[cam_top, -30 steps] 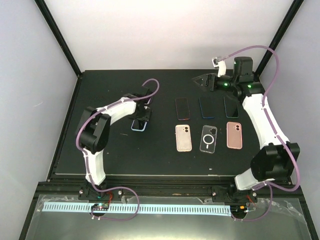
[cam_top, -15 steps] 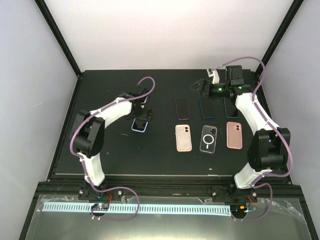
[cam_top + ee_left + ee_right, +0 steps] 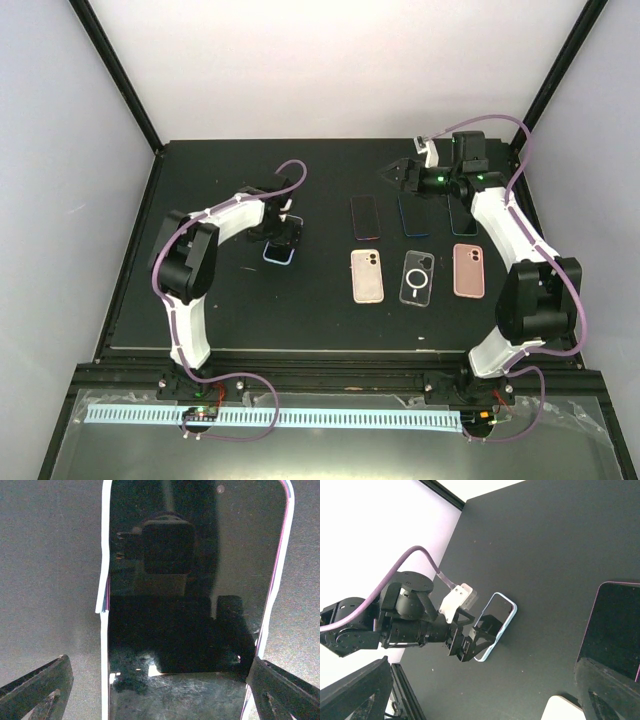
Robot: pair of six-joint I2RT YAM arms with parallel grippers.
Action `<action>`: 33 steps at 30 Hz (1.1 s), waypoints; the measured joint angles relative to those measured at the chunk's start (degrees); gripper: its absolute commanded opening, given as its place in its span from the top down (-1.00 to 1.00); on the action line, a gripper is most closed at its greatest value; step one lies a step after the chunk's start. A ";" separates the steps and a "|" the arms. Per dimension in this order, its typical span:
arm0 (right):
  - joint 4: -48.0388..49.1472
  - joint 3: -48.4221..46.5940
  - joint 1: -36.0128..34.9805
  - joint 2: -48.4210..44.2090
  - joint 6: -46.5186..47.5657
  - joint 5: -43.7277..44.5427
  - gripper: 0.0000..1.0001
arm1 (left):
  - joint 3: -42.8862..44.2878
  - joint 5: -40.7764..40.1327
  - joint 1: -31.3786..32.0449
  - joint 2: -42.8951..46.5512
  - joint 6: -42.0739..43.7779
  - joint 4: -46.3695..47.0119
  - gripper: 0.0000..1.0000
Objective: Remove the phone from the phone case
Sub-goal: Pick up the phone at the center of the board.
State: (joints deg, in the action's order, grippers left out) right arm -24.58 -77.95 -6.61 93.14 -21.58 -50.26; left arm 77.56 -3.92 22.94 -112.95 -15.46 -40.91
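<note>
The phone in its light-blue case (image 3: 279,251) lies screen-up on the black mat, left of the rows. In the left wrist view the black screen (image 3: 190,580) fills the middle of the frame, and the pale case rim shows a step on its left side. My left gripper (image 3: 284,236) is open, low over the phone, with a finger on each side of it (image 3: 159,662). My right gripper (image 3: 397,171) is open and empty, raised over the back of the mat (image 3: 481,664). Its camera shows the cased phone (image 3: 496,622) under the left gripper.
Three bare dark phones lie in a back row (image 3: 365,216) (image 3: 414,213) (image 3: 462,212). In front of them lie a cream case (image 3: 367,275), a clear case (image 3: 417,277) and a pink case (image 3: 468,270). The mat's left edge (image 3: 135,250) is near the left arm.
My right gripper has swung left and slightly toward the near edge, then held still. My left gripper has stayed over the cased phone with only a small shift.
</note>
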 measured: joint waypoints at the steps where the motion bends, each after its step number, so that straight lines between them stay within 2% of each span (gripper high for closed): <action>1: 0.02 0.00 0.00 0.00 -0.02 0.00 -1.00 | 0.17 0.26 -0.02 -0.11 0.13 -0.11 -0.95; 18: 0.31 0.00 -0.04 0.00 -0.26 -0.17 -1.00 | -3.17 3.13 0.28 0.46 0.52 4.13 -0.98; 28: 0.96 0.00 -0.20 0.02 -0.31 -0.46 -1.00 | -2.54 -0.13 0.66 -0.44 0.76 3.82 -0.46; 33: 1.51 0.00 -1.49 0.96 -0.31 -0.28 -1.00 | -1.81 -0.39 0.76 -0.79 0.70 3.06 -0.39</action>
State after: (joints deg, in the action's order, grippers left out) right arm -23.07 -77.95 -8.10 94.11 -21.89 -50.54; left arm 75.75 -4.32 23.70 -113.73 -14.76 -37.85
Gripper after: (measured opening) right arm 0.999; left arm 0.814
